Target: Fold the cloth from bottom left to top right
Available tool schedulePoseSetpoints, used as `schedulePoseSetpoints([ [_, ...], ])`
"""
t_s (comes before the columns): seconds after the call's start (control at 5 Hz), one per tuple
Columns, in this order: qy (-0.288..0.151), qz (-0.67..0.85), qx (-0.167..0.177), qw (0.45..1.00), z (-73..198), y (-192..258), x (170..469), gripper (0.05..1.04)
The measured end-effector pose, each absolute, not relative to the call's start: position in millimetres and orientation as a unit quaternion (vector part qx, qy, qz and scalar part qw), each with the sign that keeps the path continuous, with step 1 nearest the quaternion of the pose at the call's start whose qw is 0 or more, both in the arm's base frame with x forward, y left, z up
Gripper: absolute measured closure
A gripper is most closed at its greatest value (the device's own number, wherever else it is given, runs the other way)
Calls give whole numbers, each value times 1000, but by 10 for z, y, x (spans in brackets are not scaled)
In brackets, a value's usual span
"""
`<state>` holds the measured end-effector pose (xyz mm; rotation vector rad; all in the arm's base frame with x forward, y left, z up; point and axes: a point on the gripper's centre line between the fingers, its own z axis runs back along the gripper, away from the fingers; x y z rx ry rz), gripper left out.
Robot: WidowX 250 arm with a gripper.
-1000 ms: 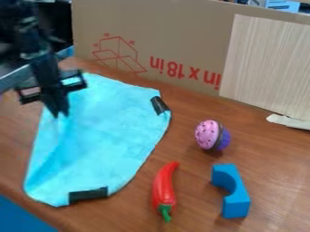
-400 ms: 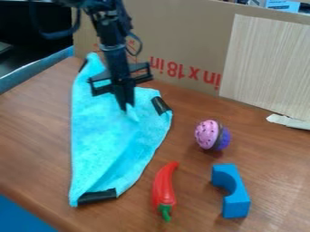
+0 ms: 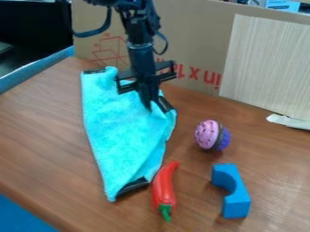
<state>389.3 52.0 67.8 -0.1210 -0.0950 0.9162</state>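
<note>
Looks like robotics lab: black robot arm (image 3: 140, 52) over wooden table (image 3: 42, 131), cardboard panel (image 3: 187, 36) behind.

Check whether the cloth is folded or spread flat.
Folded, loosely: the cloth lies as a narrow, rumpled strip, its left edge like one long fold, and bunches beside the black patch at upper right.

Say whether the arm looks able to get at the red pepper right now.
Probably, once the gripper, which looks shut on the cloth, lets go: the red pepper lies beside the cloth with nothing on top.
</note>
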Motion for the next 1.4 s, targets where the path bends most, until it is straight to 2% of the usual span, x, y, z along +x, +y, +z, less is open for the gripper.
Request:
schedulePoseSetpoints([
  [0.2,-45,440,-61,895,652,359,3967,1015],
  [0.4,-50,435,-49,898,595,268,4022,883],
  [0.6,-53,438,-51,896,594,227,4052,633],
  [0.8,-54,436,-58,897,594,210,4064,324],
  [1.0,-42,429,-74,899,603,165,4001,90],
  [1.2,-72,427,-121,893,905,322,3832,83],
  [1.4,-87,408,-146,897,1069,591,3531,83],
])
